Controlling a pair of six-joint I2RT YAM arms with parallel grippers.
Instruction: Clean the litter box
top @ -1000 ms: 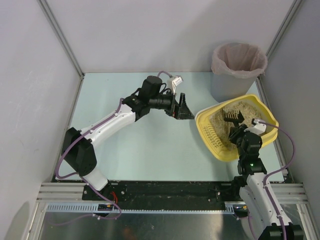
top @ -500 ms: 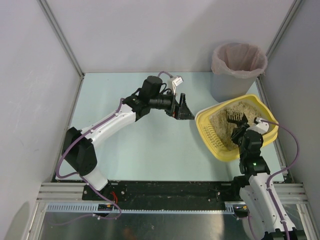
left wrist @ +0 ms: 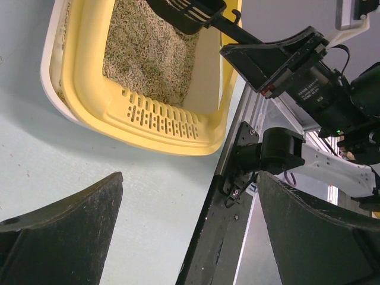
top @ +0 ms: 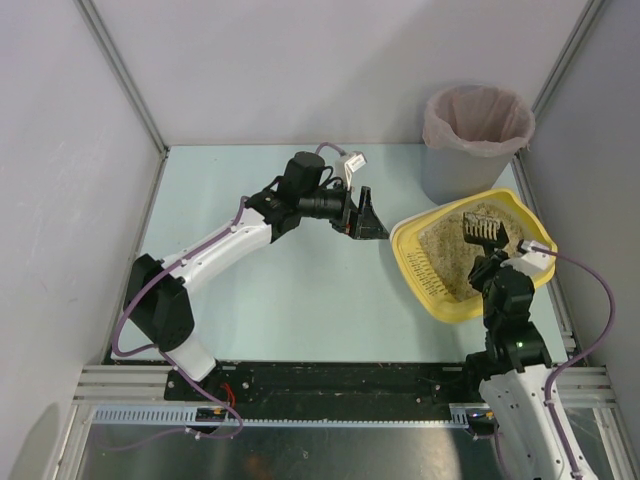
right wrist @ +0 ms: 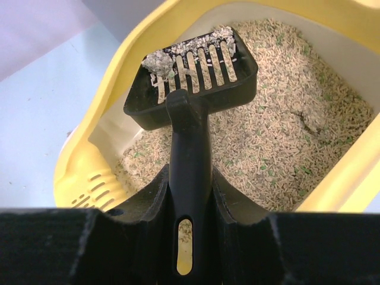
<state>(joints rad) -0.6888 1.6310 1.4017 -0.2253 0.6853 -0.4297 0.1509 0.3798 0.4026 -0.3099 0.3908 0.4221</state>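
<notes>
Presently on view, item by item.

1. Litter box (top: 408,250): shallow yellow tray with a wide rim and a slotted near-left corner. It sits at the right side of the table (top: 300,290), turned on the diagonal, just on the near side of the bin. It holds beige pellet litter (right wrist: 285,136) flecked with green.

2. Scoop (top: 482,230): black plastic with a slotted head and a long handle. The head is over the litter, toward the far side of the tray. A grey clump (right wrist: 157,59) and some loose pellets lie along the head's far edge.

3. Right gripper (top: 490,268): clamped on the scoop handle, one finger on each side of it. It reaches in over the tray's near-right rim.

4. Left gripper (top: 368,222): jaws spread wide and holding nothing. It hangs over the middle of the table, pointing right toward the tray, just left of the tray and apart from it.

5. Bin (top: 478,130): grey and round, lined with a pink bag, standing in the far-right corner.
</notes>
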